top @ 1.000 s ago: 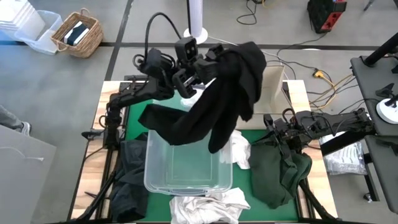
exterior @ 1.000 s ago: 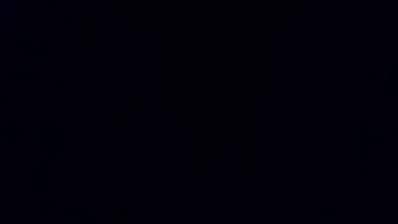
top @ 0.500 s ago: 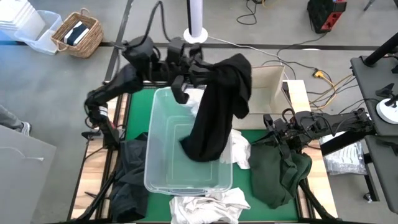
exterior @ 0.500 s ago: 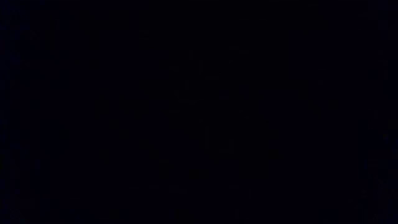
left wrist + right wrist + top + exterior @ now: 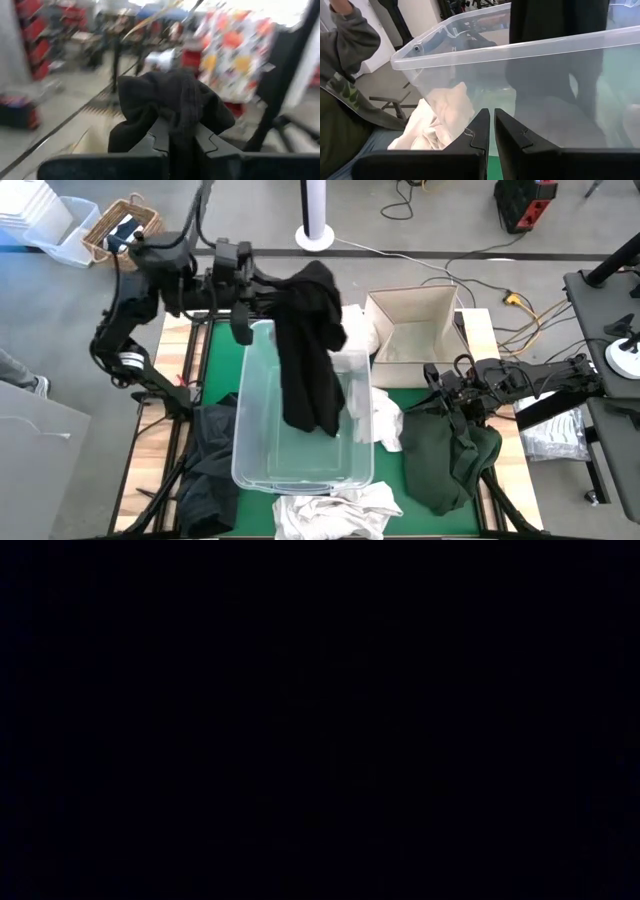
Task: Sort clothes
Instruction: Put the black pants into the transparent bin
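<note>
Two grippers show, and both have their fingers closed. The left gripper [image 5: 275, 288] is clamped on a black garment [image 5: 308, 345], holding it up above the far end of the clear plastic tub [image 5: 262, 463]. In the left wrist view the dark fingers [image 5: 160, 136] pinch a bunched fold of that black cloth [image 5: 170, 102]. The garment hangs down from the grip, its lower end dangling inside the tub. The right gripper [image 5: 452, 402] rests to the right of the tub with its fingers [image 5: 481, 131] pressed together on nothing, pointing at the tub's clear wall [image 5: 530, 45]. Just beside it lies a dark green garment [image 5: 445, 460]. A white garment [image 5: 385, 423] lies against the tub's right side, between the tub and the green one; the right wrist view shows white cloth [image 5: 437, 120] bunched by the tub's wall. More white cloth [image 5: 335, 508] lies at the near end of the tub, and a dark grey garment [image 5: 208, 465] lies to the tub's left. A beige cardboard box [image 5: 412, 330] stands open beyond the tub's far right corner. The low view is wholly dark.
</note>
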